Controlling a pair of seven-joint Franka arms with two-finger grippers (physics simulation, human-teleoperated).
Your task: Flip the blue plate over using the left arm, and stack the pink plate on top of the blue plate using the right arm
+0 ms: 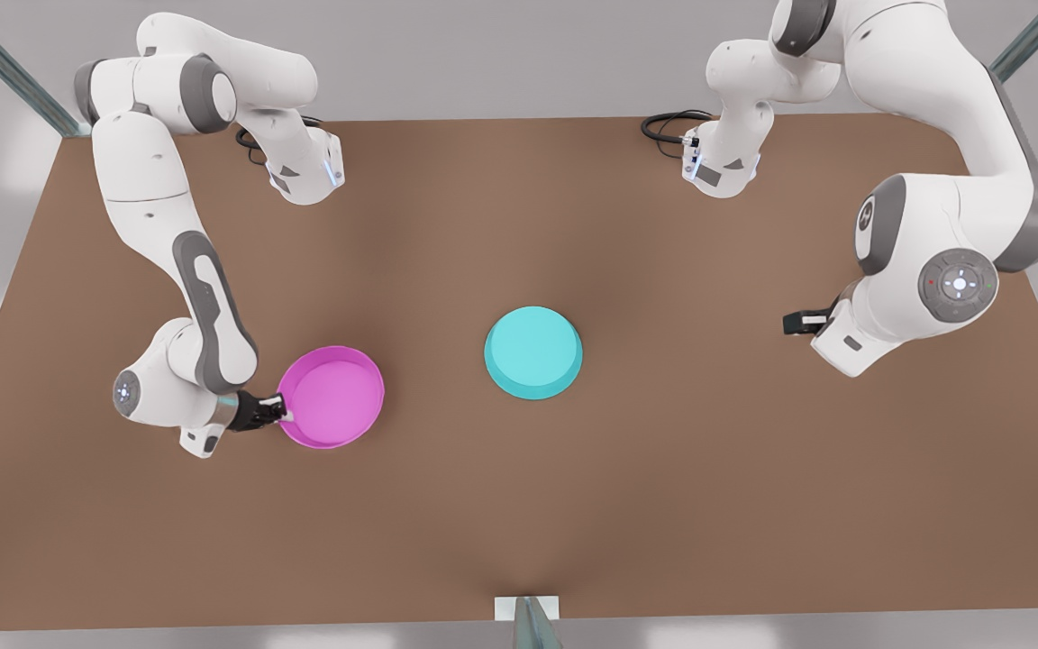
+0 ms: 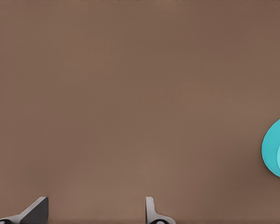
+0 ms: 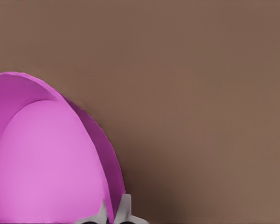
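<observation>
Big brown tabletop [image 1: 519,505] takes up most of the front view, with a white arm at each side.

The arm on the front view's left is the right arm, going by its wrist camera. It reaches down toward between 8 and 9 o'clock of the tabletop, and the right gripper [image 1: 281,414] sits at the pink plate's 9 o'clock edge. In the right wrist view the right gripper [image 3: 114,211] has one finger inside the rim and one outside, pinching the wall of the pink plate [image 3: 46,163].

The other arm, on the front view's right, is the left arm. It hangs out around 3 o'clock, well apart from both plates, and looks like it's just waiting. The left gripper [image 1: 800,322] points toward the middle. In the left wrist view the left gripper [image 2: 95,212] has its fingers spread wide over bare tabletop, nothing between them, and a slice of the blue plate [image 2: 277,149] peeks in.

The pink plate [image 1: 332,397] sits rim up, lighter inside showing, at about 8 o'clock from the tabletop's centre.

The blue plate [image 1: 533,351] lies just past the centre, upside down with its flat base facing up, well apart from the pink one.
</observation>
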